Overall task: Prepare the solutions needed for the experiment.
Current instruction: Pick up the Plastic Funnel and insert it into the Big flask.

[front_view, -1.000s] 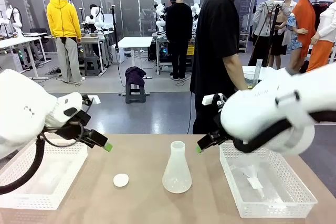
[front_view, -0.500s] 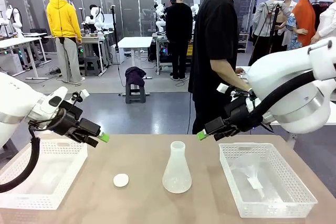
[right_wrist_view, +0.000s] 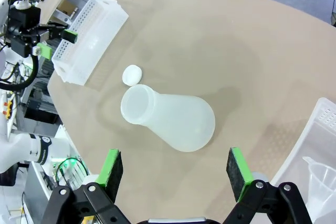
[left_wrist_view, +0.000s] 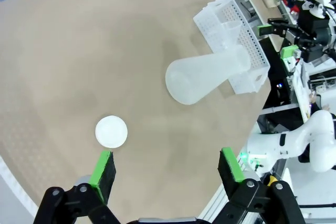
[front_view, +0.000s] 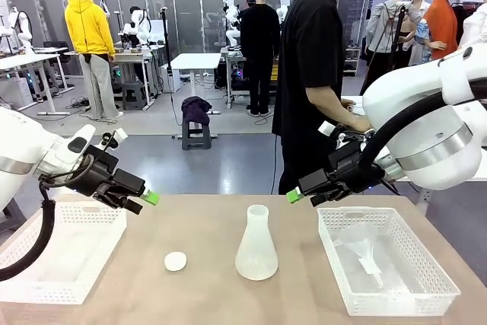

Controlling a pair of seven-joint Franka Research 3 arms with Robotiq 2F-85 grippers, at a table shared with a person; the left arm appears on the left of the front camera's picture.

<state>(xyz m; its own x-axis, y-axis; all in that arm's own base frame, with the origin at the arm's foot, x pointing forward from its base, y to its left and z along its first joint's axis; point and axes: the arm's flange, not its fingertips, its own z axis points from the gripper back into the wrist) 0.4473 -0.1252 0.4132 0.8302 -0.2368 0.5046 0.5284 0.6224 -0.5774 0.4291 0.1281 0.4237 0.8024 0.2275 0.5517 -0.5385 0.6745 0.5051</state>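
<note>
Noted spread apart, empty: left gripper point(left_wrist_view: 168, 169), right gripper point(right_wrist_view: 176, 171). Advised: take upright flask point(front_view: 256, 243), mid-table point(front_view: 205, 294), by neck, squarely, without tipping.

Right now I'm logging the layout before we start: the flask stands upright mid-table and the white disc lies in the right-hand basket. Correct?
Not quite. The flask does stand upright mid-table, but the white disc lies on the bare table left of the flask, not in the right-hand basket. The front view shows it.
</note>
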